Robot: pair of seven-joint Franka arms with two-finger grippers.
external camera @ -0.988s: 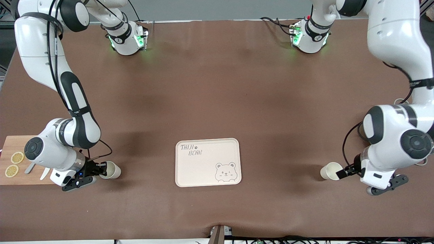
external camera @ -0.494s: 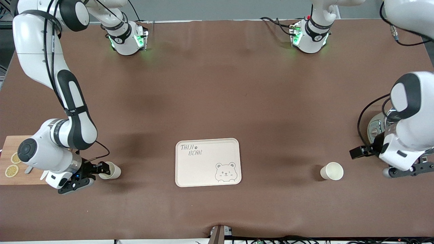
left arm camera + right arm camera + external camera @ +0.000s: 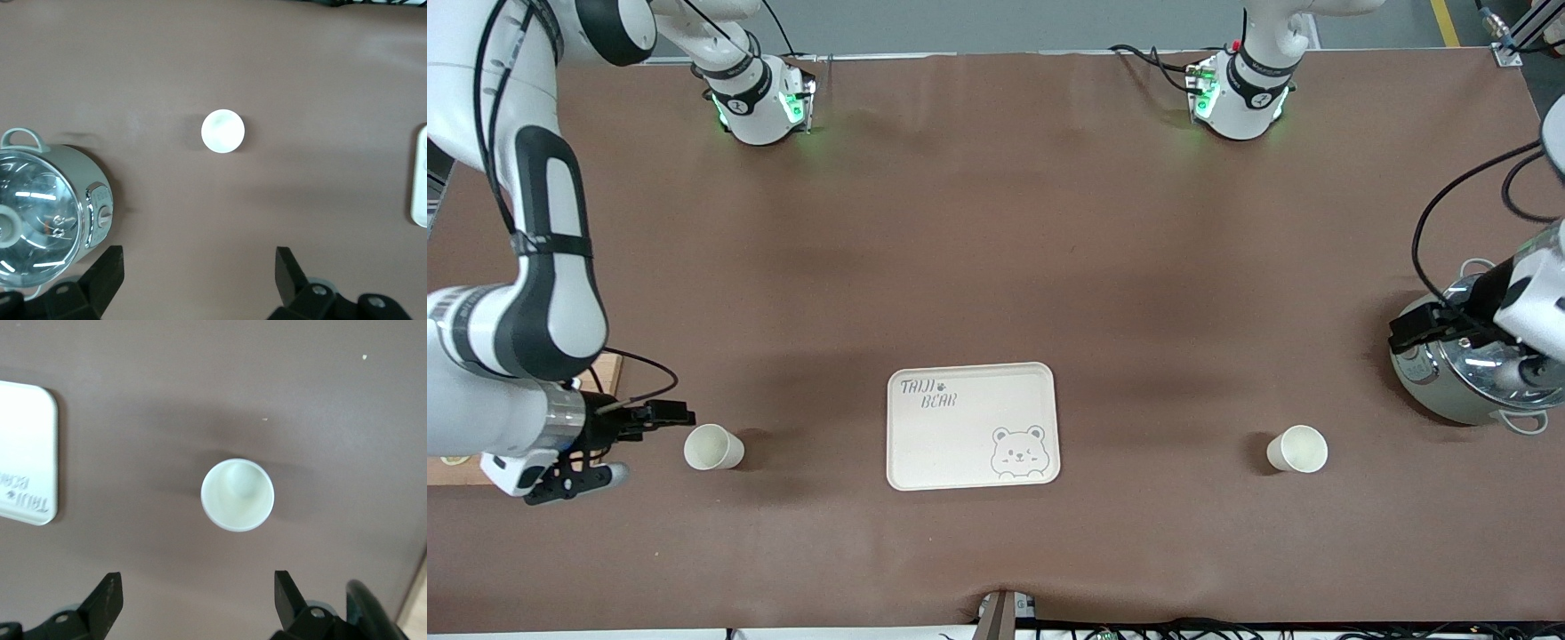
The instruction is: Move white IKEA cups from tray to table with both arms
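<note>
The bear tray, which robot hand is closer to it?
The right. The right gripper hangs open beside a cup toward its end of the table, fairly close to the tray. The left gripper, also open, is over the silver pot, much farther away.

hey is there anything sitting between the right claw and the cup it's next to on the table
Nothing visible. The right claw is open, with only bare table between it and the cup toward the right arm's end. That cup stands upright on the table, off the tray; in the right wrist view nothing lies between the fingers and the cup.
</note>
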